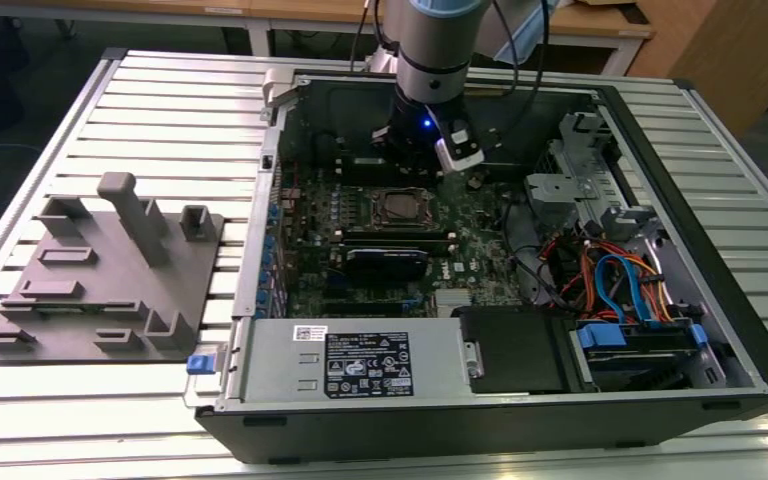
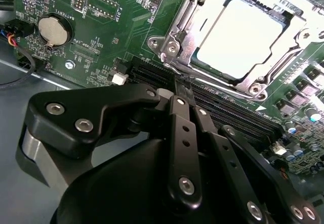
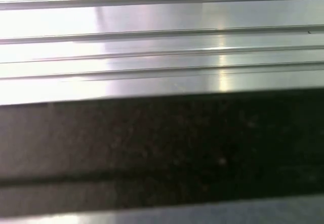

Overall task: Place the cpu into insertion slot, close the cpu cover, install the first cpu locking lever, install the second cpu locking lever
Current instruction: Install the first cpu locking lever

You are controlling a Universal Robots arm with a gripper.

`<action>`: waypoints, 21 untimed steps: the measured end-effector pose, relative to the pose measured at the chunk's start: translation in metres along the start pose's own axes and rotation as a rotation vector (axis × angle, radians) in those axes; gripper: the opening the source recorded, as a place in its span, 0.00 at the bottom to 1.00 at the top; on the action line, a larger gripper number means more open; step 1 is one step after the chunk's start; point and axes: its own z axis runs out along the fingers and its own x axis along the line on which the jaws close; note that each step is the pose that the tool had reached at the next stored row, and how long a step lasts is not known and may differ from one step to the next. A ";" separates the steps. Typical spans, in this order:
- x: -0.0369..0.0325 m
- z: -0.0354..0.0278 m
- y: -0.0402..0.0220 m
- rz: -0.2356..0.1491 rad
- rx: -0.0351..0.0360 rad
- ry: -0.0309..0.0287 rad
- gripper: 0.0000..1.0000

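One cpu (image 2: 240, 39) sits flat in the insertion slot (image 2: 185, 41), the cpu cover (image 2: 298, 36) down around it, at one o'clock from your pincer (image 2: 178, 89) in the second wrist view. Pincer fingers are together, holding nothing. Judged light, rigid, fragile underneath: grip its edges only.

Gripper (image 2: 177, 95): fingertips hidden behind own linkage in second wrist view, state unreadable; cpu (image 2: 239, 40): glare-washed, edges under cpu cover (image 2: 177, 36); insertion slot (image 1: 395, 206): too small in exterior view
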 end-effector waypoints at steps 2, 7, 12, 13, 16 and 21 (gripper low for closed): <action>-0.0001 0.0001 -0.0001 0.000 -0.0063 0.0004 0.10; 0.0000 0.0001 0.0000 0.001 -0.0366 0.0025 0.10; -0.0001 -0.0024 0.0004 0.001 -0.0419 0.0030 0.10; -0.0001 -0.0032 0.0005 0.001 -0.0420 0.0029 0.10; -0.0002 -0.0053 0.0007 0.001 -0.0409 0.0029 0.10; -0.0002 -0.0057 0.0007 0.000 -0.0037 0.0002 0.10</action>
